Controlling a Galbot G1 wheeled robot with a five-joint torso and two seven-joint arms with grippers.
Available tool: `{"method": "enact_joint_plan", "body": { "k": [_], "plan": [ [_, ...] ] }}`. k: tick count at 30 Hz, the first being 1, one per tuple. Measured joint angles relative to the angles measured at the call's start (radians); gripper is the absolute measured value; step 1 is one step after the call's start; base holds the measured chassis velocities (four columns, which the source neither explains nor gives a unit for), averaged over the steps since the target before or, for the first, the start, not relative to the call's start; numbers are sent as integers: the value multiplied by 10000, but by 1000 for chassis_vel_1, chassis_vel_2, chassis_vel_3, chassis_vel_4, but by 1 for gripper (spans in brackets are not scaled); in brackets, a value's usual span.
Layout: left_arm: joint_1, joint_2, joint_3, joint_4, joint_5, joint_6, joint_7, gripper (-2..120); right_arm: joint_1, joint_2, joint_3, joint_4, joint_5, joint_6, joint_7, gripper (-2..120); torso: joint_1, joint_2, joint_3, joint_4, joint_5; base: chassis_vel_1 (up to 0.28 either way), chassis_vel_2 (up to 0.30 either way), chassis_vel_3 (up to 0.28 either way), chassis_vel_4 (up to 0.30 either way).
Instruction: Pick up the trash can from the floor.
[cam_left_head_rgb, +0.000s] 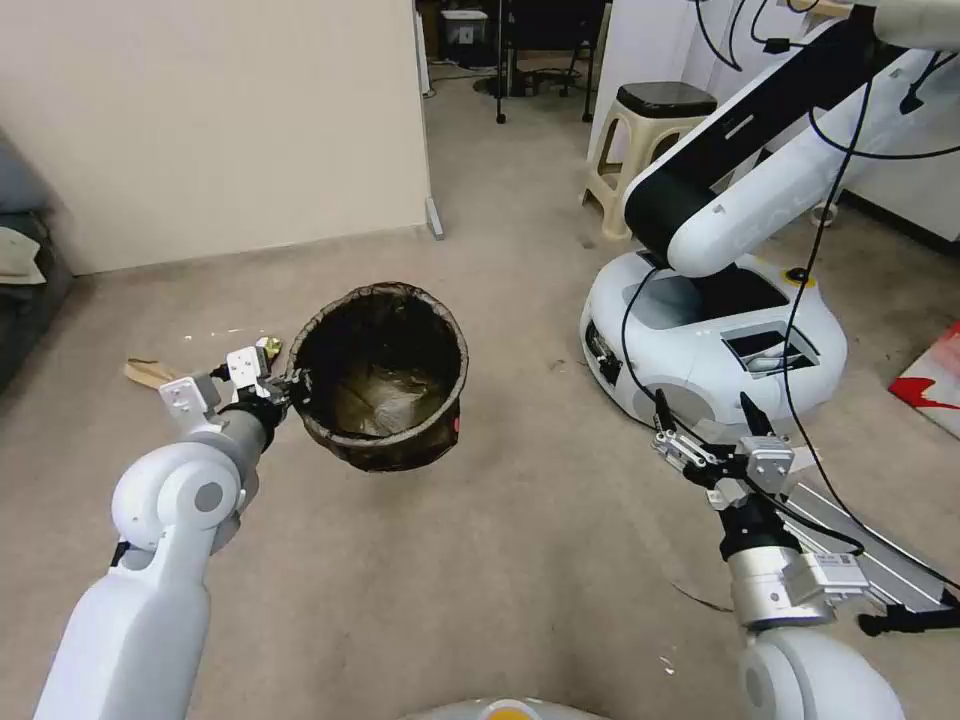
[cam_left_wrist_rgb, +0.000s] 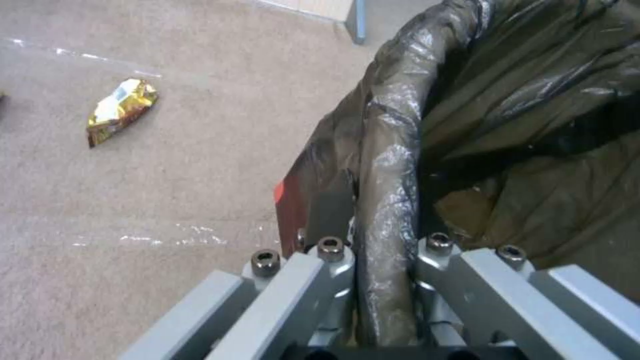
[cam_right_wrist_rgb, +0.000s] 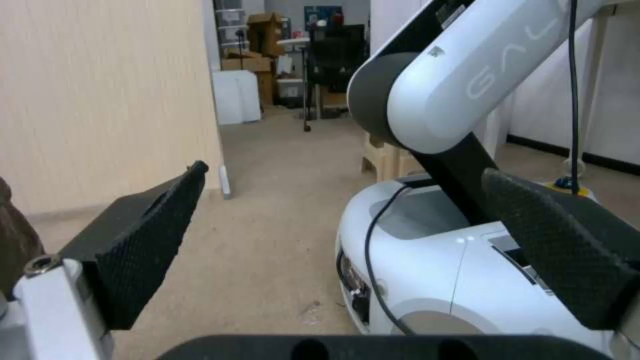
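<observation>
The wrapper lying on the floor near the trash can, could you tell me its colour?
Shiny gold; the wrapper shows best in the left wrist view.

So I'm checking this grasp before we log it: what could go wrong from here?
1. The left gripper pinches the trash can at one spot on its bag-covered rim; the slick plastic might slip, or the can tip.
2. Held at one side, the can hangs tilted, so whatever lies in its bottom could shift.
3. The other robot's base stands close by; a wide swing might bump it. The right gripper waits open, giving no support.
</observation>
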Motion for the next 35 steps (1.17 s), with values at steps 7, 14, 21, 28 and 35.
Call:
{"method": "enact_joint_plan", "body": {
  "k": [7, 14, 21, 28, 35],
  "plan": [
    [49, 12, -13, -21, 40, 0, 7, 3, -19, 0, -10, 46, -10, -4, 9, 100, 0, 0, 0, 0, 0, 0, 0, 0, 0],
    [96, -30, -51, -92, 41, 0, 8, 3, -39, 0, -26, 133, 0, -21, 29, 100, 0, 0, 0, 0, 0, 0, 0, 0, 0],
    [135, -46, -46, -119, 45, -2, 12, 3, -65, 0, -32, 152, 5, -23, 39, 100, 0, 0, 0, 0, 0, 0, 0, 0, 0],
    [138, -30, -59, -140, 56, -2, 67, 3, -91, 0, -39, 166, 28, -18, 39, 100, 0, 0, 0, 0, 0, 0, 0, 0, 0],
    [156, -43, -29, -209, 59, -3, 64, 3, -106, 0, -37, 175, 49, -6, 38, 100, 0, 0, 0, 0, -1, 0, 0, 0, 0]
  ]
}}
